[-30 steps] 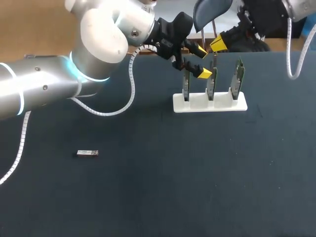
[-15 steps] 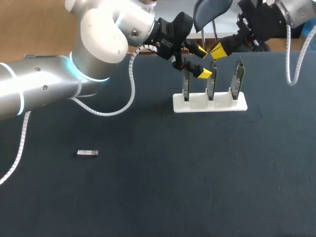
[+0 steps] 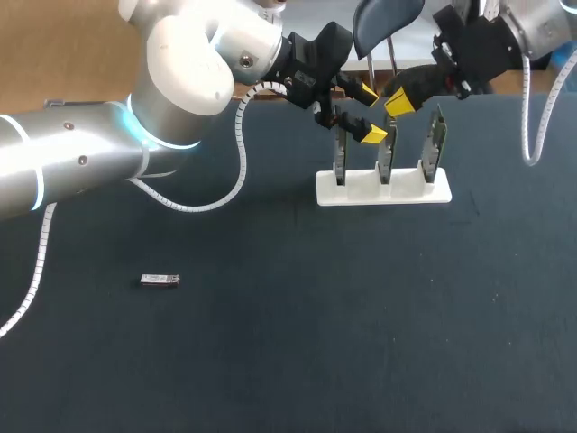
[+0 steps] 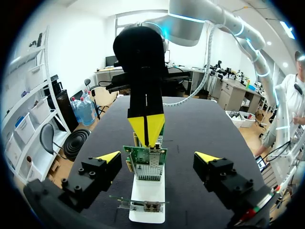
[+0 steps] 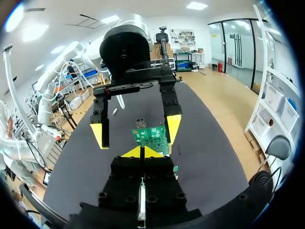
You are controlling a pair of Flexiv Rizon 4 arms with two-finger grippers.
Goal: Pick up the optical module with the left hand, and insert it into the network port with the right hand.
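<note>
The optical module [image 3: 160,280], a small silver bar, lies flat on the dark table far to the near left of both grippers. Three green network cards [image 3: 386,153] stand upright in a white stand [image 3: 383,191] at the back. My left gripper [image 3: 367,115] hangs open just over the left and middle cards, holding nothing. In the left wrist view its fingers [image 4: 108,157] straddle the nearest card [image 4: 145,162]. My right gripper [image 3: 400,96] is shut and empty, above the middle card and facing the left one. Its shut tips [image 5: 143,151] sit right at the top of that card [image 5: 152,136].
The dark table [image 3: 297,343] stretches wide between the stand and the module. The left arm's white cable [image 3: 236,171] loops down close to the table left of the stand. The two grippers are close together over the cards.
My right gripper has come down and slightly nearer the cards, staying shut. The left arm and the module have not moved.
</note>
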